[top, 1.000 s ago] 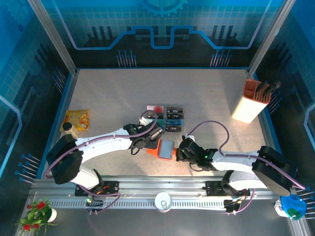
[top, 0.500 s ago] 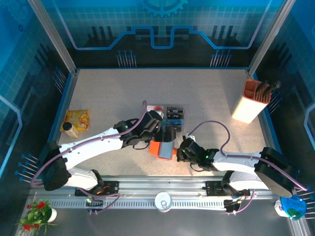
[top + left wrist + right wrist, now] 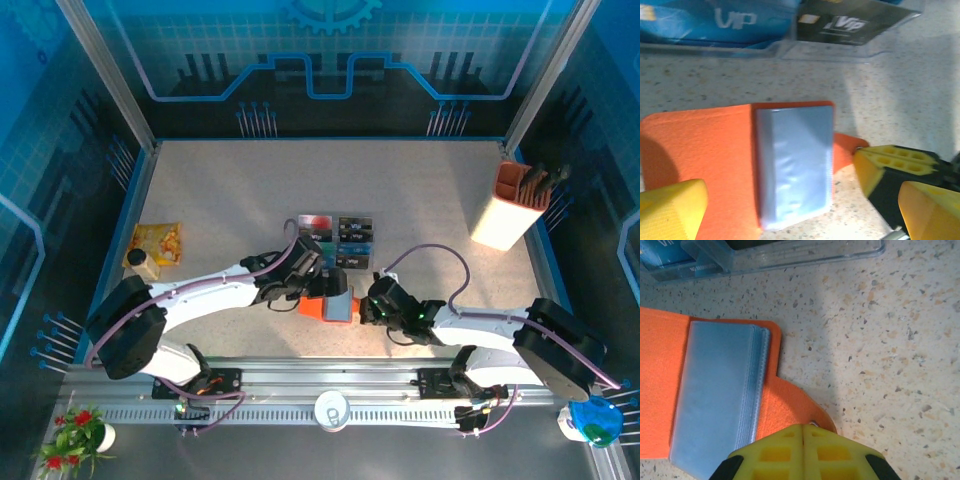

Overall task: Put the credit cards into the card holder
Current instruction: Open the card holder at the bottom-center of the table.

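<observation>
The card holder (image 3: 322, 306) lies open on the table, orange-red with a grey-blue pocket (image 3: 795, 165) facing up. My left gripper (image 3: 318, 283) hovers over it, open, and its yellow fingers (image 3: 671, 210) straddle the pocket without touching it. My right gripper (image 3: 804, 442) is shut, its tips pressed down on the holder's snap tab (image 3: 790, 405) at the right edge. The credit cards (image 3: 337, 240) sit in a clear tray just behind the holder. A blue card (image 3: 715, 20) and a black card (image 3: 850, 22) show close up.
The clear tray (image 3: 790, 255) stands a short way beyond the wallet. A tall orange-and-white pen box (image 3: 520, 205) is at the far right. A yellow snack pouch (image 3: 155, 243) lies by the left edge. Bare speckled table (image 3: 240, 190) stretches behind.
Half a second ago my left gripper reached out over the tray. It has now drawn back above the card holder. The right gripper stayed on the tab.
</observation>
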